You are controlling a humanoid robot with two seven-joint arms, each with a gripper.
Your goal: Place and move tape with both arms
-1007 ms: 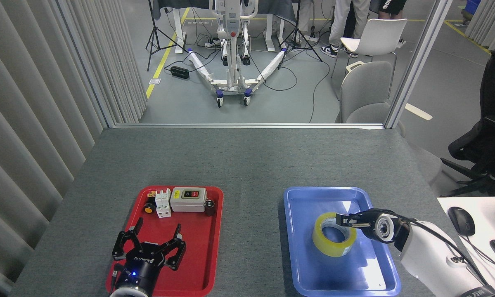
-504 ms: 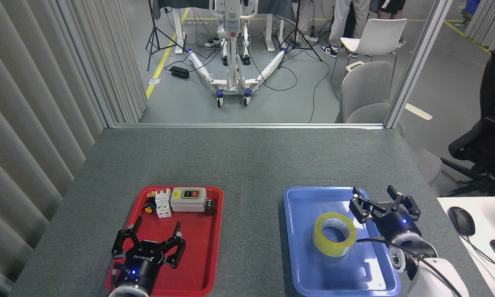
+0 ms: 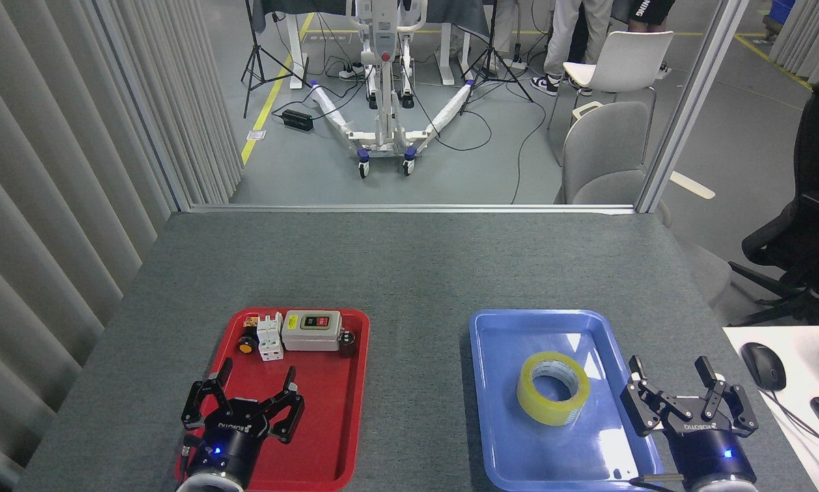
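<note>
The tape (image 3: 553, 387), a yellow roll with a white printed core, lies flat in the middle of the blue tray (image 3: 498, 424). My right gripper (image 3: 684, 391) stands open over the tray's right rim, to the right of the roll and clear of it, its fingers empty. My left gripper (image 3: 243, 394) is open above the near half of the red tray (image 3: 327, 444), holding nothing. Both grippers show a small blue light.
The red tray's far end holds a grey switch box (image 3: 311, 330), a white terminal block (image 3: 270, 336) and small parts. A white desk with a mouse (image 3: 763, 365) adjoins the table at the right. Chairs (image 3: 604, 154) stand beyond the far edge.
My right gripper let go of the tape's rim, opened and drew back toward me to the tray's right edge. The roll stays in the tray. The left gripper barely moved.
</note>
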